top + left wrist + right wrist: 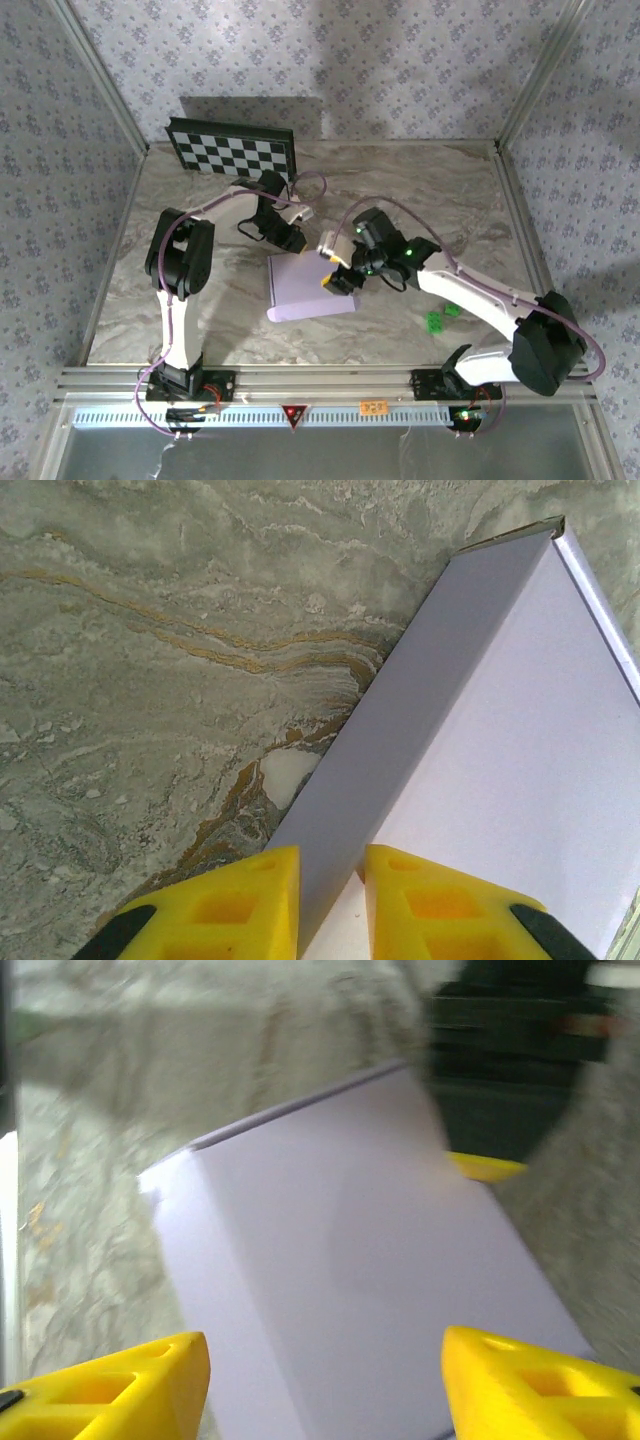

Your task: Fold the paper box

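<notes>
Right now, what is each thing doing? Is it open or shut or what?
paper box: folded up, lying flat.
left gripper: closing on the box's edge.
right gripper: open, over the box.
checkerboard panel: standing upright.

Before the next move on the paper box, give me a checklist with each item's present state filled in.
1. The left hand straddles a wall of the paper box: ok.
2. The left hand clamped on that wall: cannot tell.
3. The right hand open, fingers wide at the box: ok.
4. Right wrist view sharp enough to judge contact: not ok, blurred.
5. The small green items lie apart from the box on the table: ok.
</notes>
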Motion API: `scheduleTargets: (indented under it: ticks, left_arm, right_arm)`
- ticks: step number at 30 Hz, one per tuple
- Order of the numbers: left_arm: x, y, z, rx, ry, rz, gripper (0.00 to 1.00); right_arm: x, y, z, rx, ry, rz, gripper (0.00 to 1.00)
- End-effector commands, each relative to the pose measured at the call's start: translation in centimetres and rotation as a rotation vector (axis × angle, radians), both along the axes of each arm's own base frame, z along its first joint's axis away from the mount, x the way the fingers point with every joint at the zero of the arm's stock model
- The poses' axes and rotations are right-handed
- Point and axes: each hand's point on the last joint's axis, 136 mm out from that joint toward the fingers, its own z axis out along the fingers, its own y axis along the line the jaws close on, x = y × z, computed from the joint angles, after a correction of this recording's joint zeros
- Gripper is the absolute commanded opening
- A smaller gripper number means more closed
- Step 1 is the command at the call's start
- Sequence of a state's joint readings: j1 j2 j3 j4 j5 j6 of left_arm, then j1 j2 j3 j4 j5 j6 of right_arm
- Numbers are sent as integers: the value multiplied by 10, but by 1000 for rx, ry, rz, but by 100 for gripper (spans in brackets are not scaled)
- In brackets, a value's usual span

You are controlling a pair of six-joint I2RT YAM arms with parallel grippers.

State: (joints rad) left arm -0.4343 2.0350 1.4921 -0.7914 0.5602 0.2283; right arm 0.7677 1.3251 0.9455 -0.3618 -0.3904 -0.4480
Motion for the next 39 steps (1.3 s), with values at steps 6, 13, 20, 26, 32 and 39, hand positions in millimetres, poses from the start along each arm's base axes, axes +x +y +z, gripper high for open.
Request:
scheduleTargets:
  ticks: [6,13,20,26,32,39]
  left_arm:
    - [3,4,-10,47,5,-13,22]
    - [6,6,-10,62,-4,-4,20]
    - [8,6,-12,76,-2,-2,19]
    - [11,7,-15,85,1,5,19]
    - [11,7,-19,96,17,5,18]
    - [11,7,-24,101,29,4,18]
  right_arm:
    - [-56,15,-39,-197,-96,316,95]
    - [-51,20,-66,-307,-167,312,96]
    - [-36,21,-66,-366,-235,280,97]
    - [-26,22,-62,-384,-261,272,96]
    - [-25,25,-58,-374,-263,284,94]
    - [-22,27,-61,-384,-272,285,94]
